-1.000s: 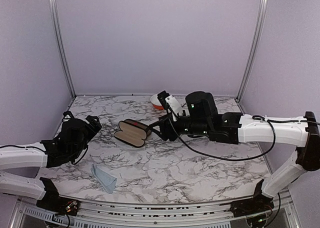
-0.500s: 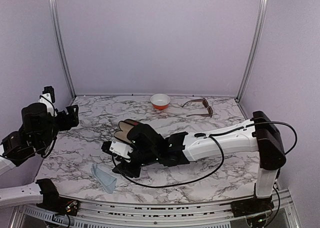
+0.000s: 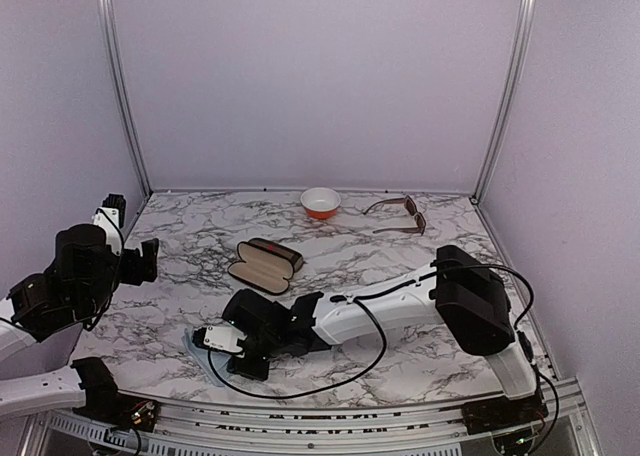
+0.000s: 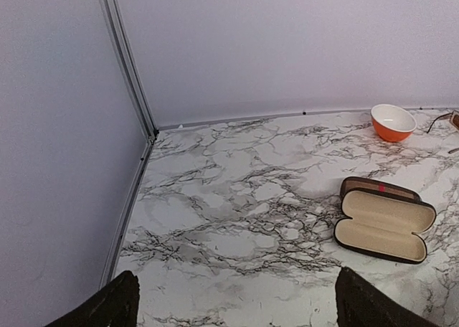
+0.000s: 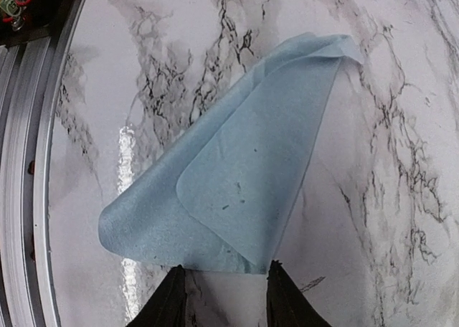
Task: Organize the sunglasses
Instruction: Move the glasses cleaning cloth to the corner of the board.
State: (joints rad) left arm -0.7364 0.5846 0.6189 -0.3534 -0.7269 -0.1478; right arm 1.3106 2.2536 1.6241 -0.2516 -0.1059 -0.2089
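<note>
The brown sunglasses [image 3: 398,216] lie unfolded at the back right of the marble table, far from both grippers; only their edge [image 4: 453,119] shows in the left wrist view. An open brown case [image 3: 265,266] with a beige lining [image 4: 384,223] lies mid-table. My right gripper [image 3: 222,346] reaches across to the front left, low over a folded light-blue cloth [image 5: 237,176]. Its fingertips [image 5: 283,295] stand at the cloth's near edge with bare table in the gap between them [image 5: 226,292]. My left gripper [image 3: 142,260] is raised at the left, wide open [image 4: 240,309] and empty.
An orange bowl [image 3: 320,202] with a white inside stands at the back centre, also in the left wrist view [image 4: 393,122]. The table's metal front rail [image 5: 29,162] runs close beside the cloth. Purple walls and corner posts [image 4: 129,62] close in the table.
My right arm swept from the back middle to the front left, down over the blue cloth, and its jaws narrowed. My left arm drew back to the left and rose.
</note>
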